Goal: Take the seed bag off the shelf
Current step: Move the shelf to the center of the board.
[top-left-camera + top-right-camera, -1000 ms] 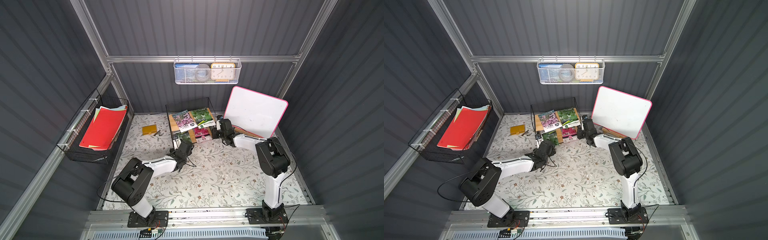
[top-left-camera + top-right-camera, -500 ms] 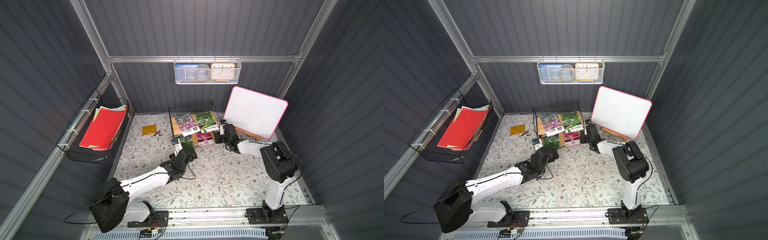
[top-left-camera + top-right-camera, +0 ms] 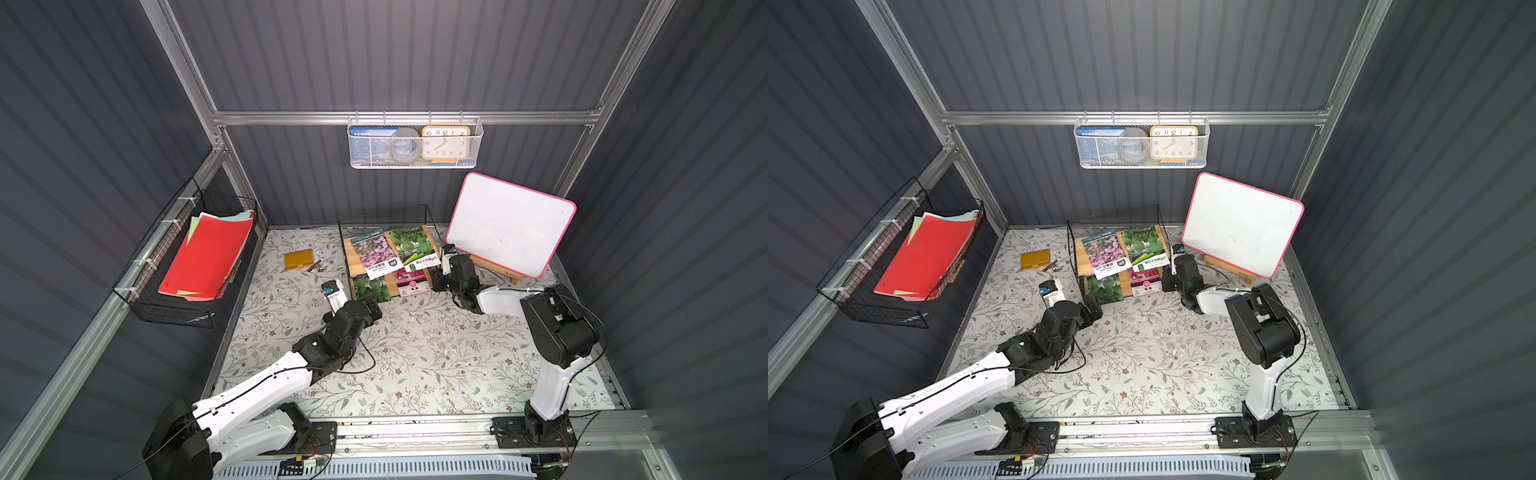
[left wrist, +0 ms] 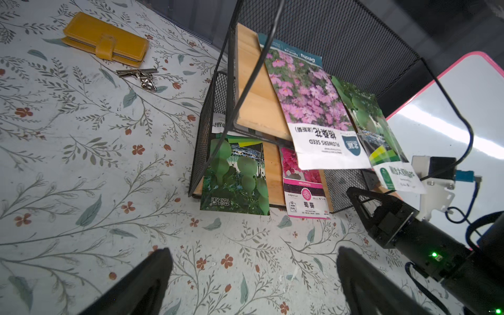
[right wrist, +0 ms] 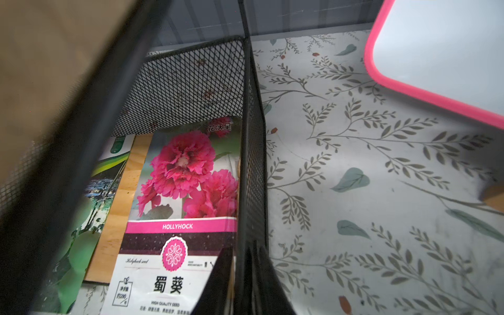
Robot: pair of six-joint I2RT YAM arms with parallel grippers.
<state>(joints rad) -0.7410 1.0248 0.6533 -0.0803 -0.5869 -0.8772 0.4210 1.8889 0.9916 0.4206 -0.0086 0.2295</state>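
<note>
Wooden boards (image 4: 256, 103), two, are carrying four seed bags (image 3: 374, 253) on your shelf (image 4: 341, 41): two above, two below. Your left tool (image 4: 252, 253) is hovering spread near the lower pair; your right tool (image 5: 241, 259) is pinching the shelf's right mesh side.

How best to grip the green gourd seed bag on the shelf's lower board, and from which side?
Probably by its front edge: the green gourd seed bag sticks out past the lower board of the shelf. Come low from the open front, where the open left hand faces it; mesh closes the side and the upper board covers its back.
</note>
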